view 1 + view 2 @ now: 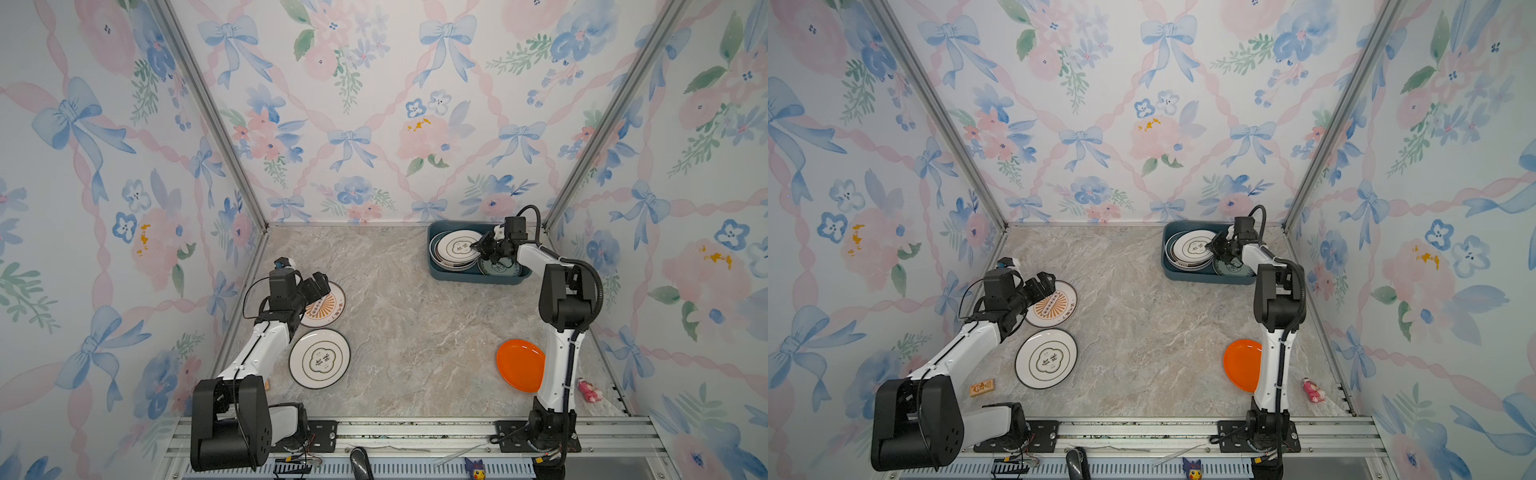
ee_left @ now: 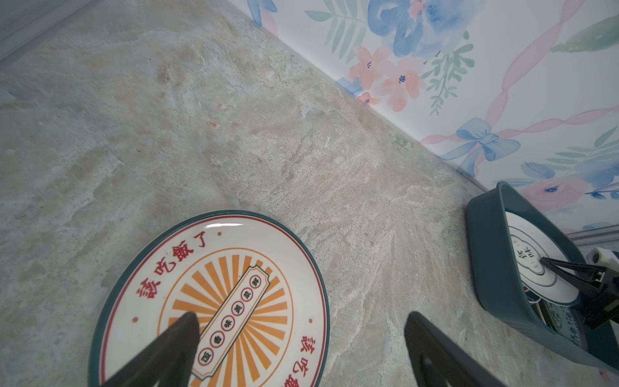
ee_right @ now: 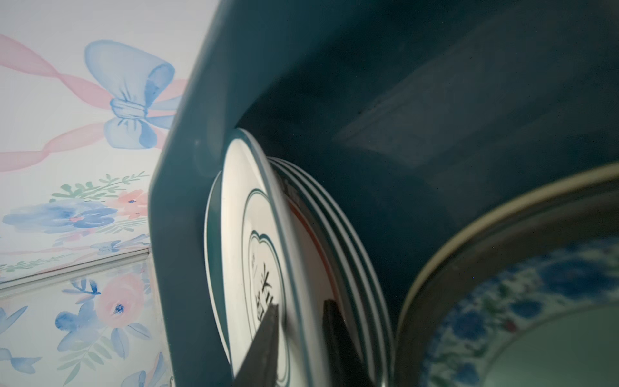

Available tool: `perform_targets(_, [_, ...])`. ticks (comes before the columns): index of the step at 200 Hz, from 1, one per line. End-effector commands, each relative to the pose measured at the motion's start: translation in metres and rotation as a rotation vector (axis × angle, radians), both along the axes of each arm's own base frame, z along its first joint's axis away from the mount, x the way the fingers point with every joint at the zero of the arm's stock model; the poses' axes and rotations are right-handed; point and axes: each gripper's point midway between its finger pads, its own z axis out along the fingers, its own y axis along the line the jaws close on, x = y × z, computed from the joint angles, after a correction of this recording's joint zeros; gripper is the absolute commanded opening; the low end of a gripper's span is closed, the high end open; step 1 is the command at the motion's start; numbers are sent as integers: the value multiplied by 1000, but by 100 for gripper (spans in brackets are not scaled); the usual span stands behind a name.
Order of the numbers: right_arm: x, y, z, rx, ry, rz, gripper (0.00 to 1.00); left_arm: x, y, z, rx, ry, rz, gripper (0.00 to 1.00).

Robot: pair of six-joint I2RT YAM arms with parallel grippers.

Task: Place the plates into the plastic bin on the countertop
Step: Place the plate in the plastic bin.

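Beside R arm (image 1: 557, 365), orange plate (image 1: 519, 365), pink toy (image 1: 589, 390)

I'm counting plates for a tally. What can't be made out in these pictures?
- Stack in the bin: count unclear; only overlapping rims show, right wrist view.
- Patterned plate: mostly under the right gripper, both top views.
- Orange plate: one edge behind the right arm.
- Sunburst plate: part under the left gripper.
- Right gripper's hold on the top plate: blurred, right wrist view.
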Motion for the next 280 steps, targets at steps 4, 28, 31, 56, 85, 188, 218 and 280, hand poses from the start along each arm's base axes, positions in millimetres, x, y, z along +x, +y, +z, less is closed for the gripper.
perform_targets(4, [-7,0,0,-76,35,21,36,0,-1,-9,-23,11,-5,97])
perform_targets(28, [-17,-3,4,-179,63,50,44,-1,0,-9,-23,11,-3,97])
perform_targets(31, [-18,-3,5,-190,67,54,44,-1,0,-8,-23,9,-3,97])
perform_targets(56, [-25,-8,10,-278,81,84,47,-3,2,-8,-16,11,6,97])
perform_targets(85, [-32,-15,20,-359,76,94,49,-4,7,-16,8,40,29,97])
perform_targets(188, [-45,-38,36,-405,68,80,51,-13,23,-35,29,100,89,98])
perform_targets(218, [-58,-41,59,-406,18,70,51,-17,30,-42,42,124,120,97])
perform_targets(280, [-112,-36,107,-379,-107,65,51,-26,39,-80,-86,185,150,94])
